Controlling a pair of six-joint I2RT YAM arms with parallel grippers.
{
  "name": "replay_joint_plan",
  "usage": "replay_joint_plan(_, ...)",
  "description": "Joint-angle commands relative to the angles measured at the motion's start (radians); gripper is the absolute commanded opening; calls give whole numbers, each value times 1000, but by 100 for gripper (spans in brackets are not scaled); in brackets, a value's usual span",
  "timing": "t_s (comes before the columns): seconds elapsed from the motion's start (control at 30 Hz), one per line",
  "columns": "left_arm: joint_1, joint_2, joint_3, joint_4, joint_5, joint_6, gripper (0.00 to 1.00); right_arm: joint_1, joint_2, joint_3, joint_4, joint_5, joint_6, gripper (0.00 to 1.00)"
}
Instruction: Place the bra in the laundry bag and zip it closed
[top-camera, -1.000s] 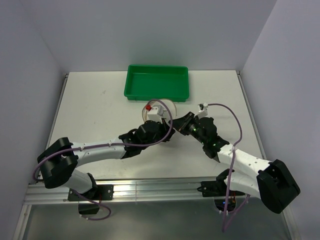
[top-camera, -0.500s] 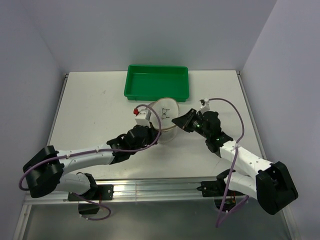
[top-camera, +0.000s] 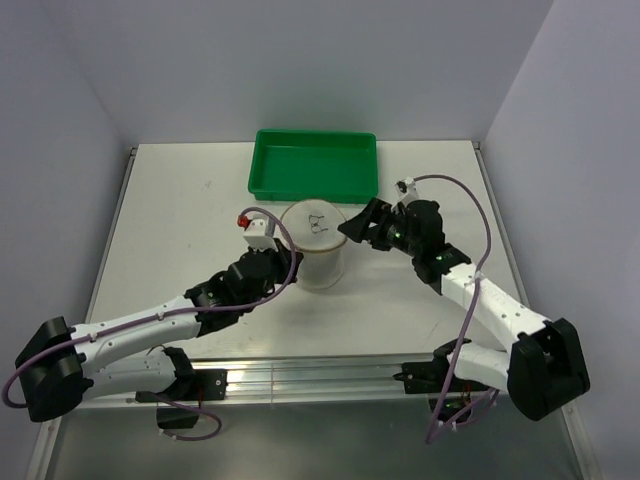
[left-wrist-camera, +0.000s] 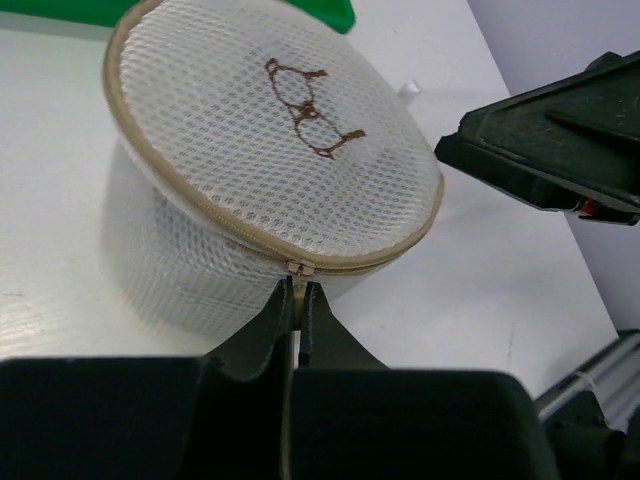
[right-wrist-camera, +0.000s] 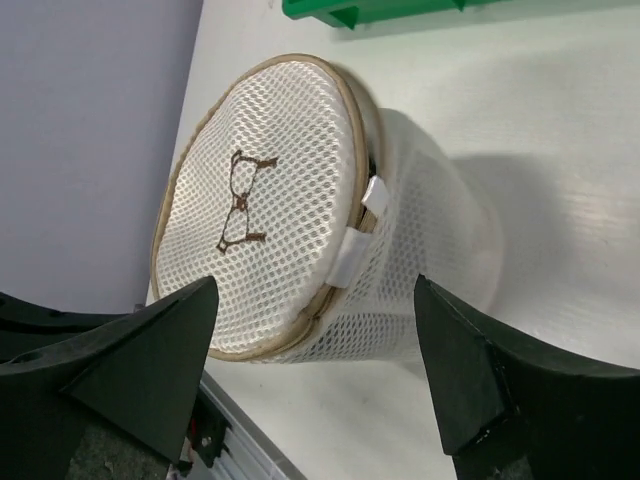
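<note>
A: Mesh laundry bag (left-wrist-camera: 270, 150) stands upright on the table (top-camera: 180, 200), right between the two pincers.
B: Left pincer (left-wrist-camera: 297, 290)?
A: Pinched tight on the zip tab (left-wrist-camera: 297, 268) at the rim.
B: Right pincer (top-camera: 355, 228)?
A: Fingers spread wide, holding nothing, just beside the bag, opposite the left one. Small dark gap under the lid by the white tag (right-wrist-camera: 350, 258) facing it.
B: Green tray (top-camera: 265, 175)?
A: Beyond both pincers, close behind the bag.

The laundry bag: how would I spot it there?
Find the white table, then the green tray at its far edge. Just in front of it stands the laundry bag: a white mesh cylinder with a tan zip rim and brown spectacles drawn on top.
</note>
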Motion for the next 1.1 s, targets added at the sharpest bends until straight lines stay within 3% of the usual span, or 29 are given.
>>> replay_joint_plan(0.0,-39,4,12,60,33,-31,0,26,-150,-45,-76,69,-11,86)
replay_joint_plan(0.17,-74,74,32,128,67,-50,0,104,-302,-166,-48,74,96,84)
replay_joint_plan(0.3,-94,117,55,154,78,-50,0,245,-295,-180,28,94,212,83)
replay_joint_plan(0.4,-106,125,52,171,84,-50,0,252,-248,-200,108,95,265,82)
replay_joint_plan(0.6,-125,125,43,183,99,-54,0,252,-192,-205,134,190,299,64)
replay_joint_plan(0.67,-126,124,34,189,107,-56,0,248,-189,-211,139,210,300,40)
replay_joint_plan(0.83,-126,111,6,186,99,-59,0,230,-169,-213,127,255,276,11)
replay_joint_plan(0.93,-126,92,-12,160,64,-60,0,180,-161,-217,122,240,248,0)
replay_joint_plan(1.07,-125,44,-37,76,-16,-59,0,78,-158,-197,91,186,164,0)
